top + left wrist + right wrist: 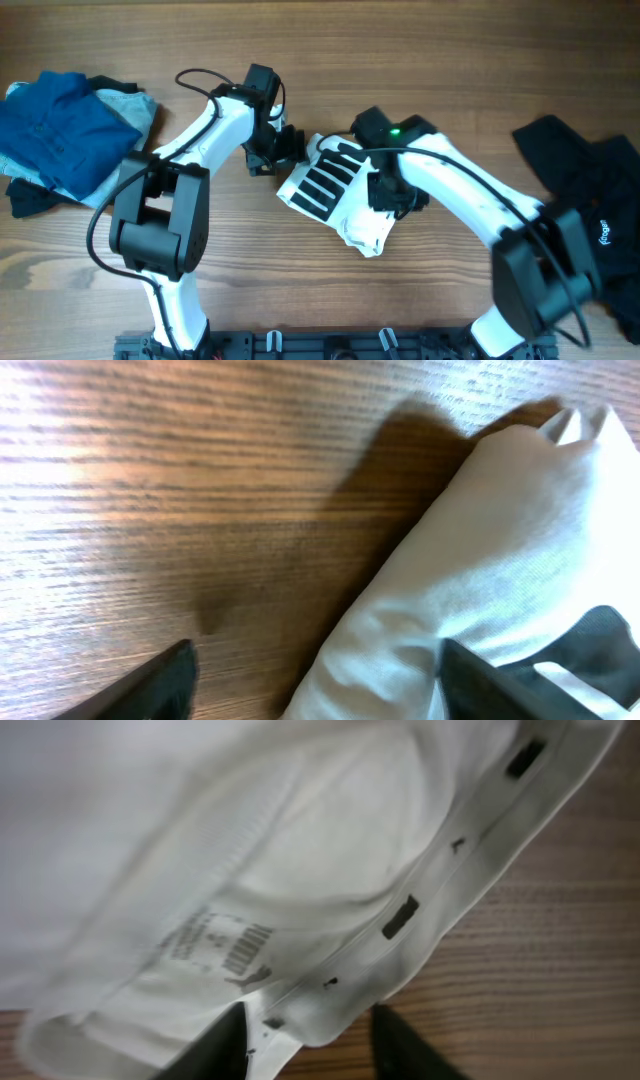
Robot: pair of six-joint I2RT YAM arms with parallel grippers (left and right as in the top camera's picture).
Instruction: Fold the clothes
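Note:
The white T-shirt [345, 215] with a black bar print lies bunched and partly folded at the table's middle. My left gripper [278, 152] is at its upper left edge. In the left wrist view [318, 652] its fingers are spread wide, with the shirt's white fold [500, 540] lying between them. My right gripper [395, 195] is over the shirt's right part. In the right wrist view [310, 1020] its fingers are apart, with the shirt's collar band [400, 915] between them. A black garment [590, 200] with a small white logo lies at the far right.
A pile of blue, grey and black clothes [60, 130] lies at the far left. Bare wooden table [300, 290] runs along the front. The arm bases stand at the front edge.

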